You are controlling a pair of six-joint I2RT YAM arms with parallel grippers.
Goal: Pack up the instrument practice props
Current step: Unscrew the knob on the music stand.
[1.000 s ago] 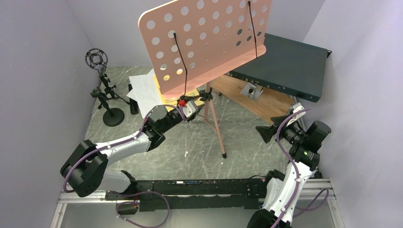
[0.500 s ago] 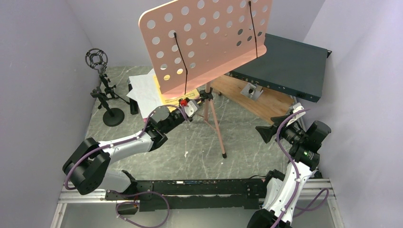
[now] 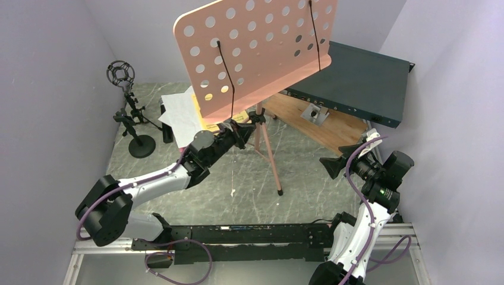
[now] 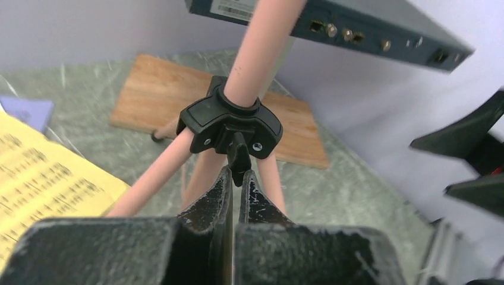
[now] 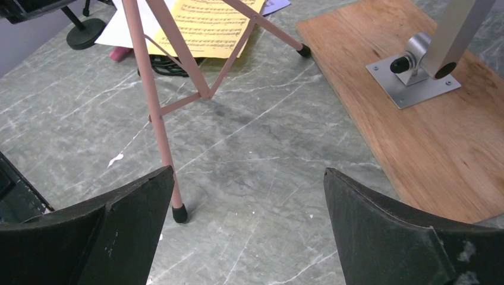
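The pink music desk (image 3: 261,53) is stood upright on its tripod legs (image 5: 156,107) mid-counter (image 5: 267,148), beside the wooden board (image 5: 416,119); the left hand (image 4: 236,178) is closed tight on the small black tab (image 4: 239,155) projecting from the collar (image 4: 230,122) where legs and pole meet, probably so that the collar can be loosened and the legs folded for packing; the right hand (image 5: 248,178) is held fully spread above bare counter, nothing in it, seemingly kept ready.

The pinch on the tab is shown only by the left wrist view, a dark cluster alone being made out from above; the yellow sheet music (image 5: 217,24) behind the legs is made plain by the right wrist view; the mic holders (image 3: 128,113) at far left are seen whole only from above.
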